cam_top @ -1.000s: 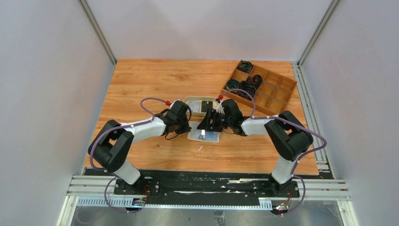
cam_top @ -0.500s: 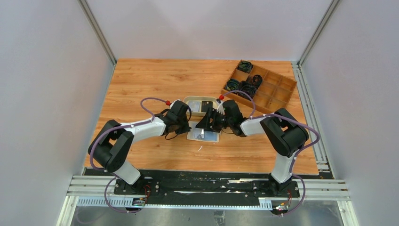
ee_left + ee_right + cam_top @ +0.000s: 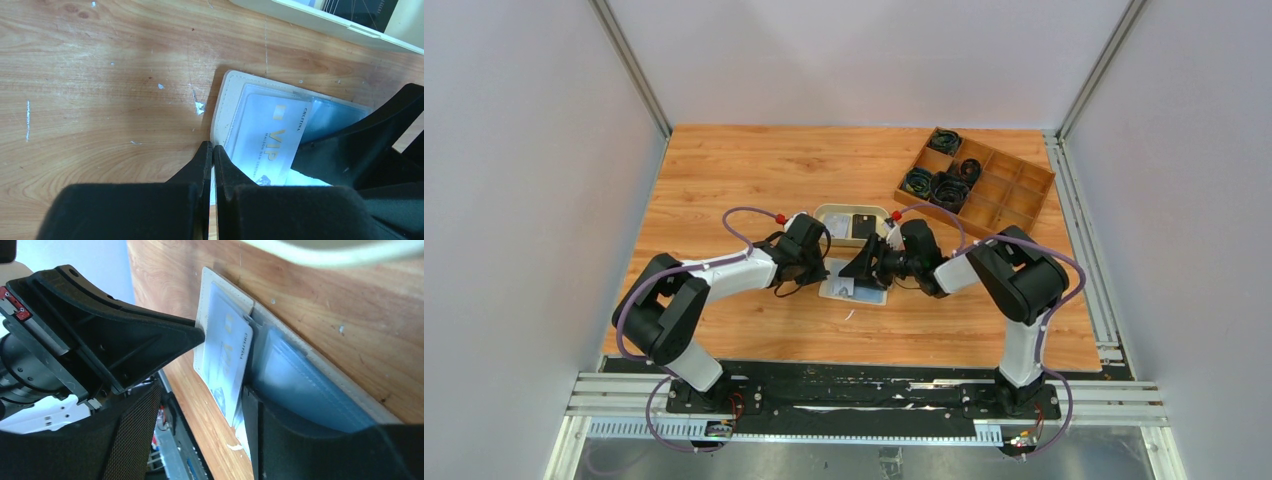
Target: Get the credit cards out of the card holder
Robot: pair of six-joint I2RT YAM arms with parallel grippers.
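The cream card holder [image 3: 223, 105] lies open on the wooden table, seen also in the top view [image 3: 872, 296]. A pale blue credit card [image 3: 274, 142] with gold VIP lettering sticks partway out of its left pocket. My left gripper [image 3: 212, 148] is shut, its tips resting against the holder's near-left edge. My right gripper [image 3: 200, 405] stands open over the holder. One of its fingers [image 3: 285, 440] rests on the blue inner pocket [image 3: 305, 380] beside the card [image 3: 227, 352]. In the top view both grippers meet over the holder, left [image 3: 826, 272] and right [image 3: 861, 272].
An oval beige dish [image 3: 829, 216] sits just behind the holder. A brown wooden compartment tray [image 3: 1009, 200] with black cable coils stands at the back right. Grey walls enclose the table on three sides.
My right gripper has turned a little, almost in place, over the holder, its elbow swinging inward. The holder has shifted slightly left. The left arm has stayed put.
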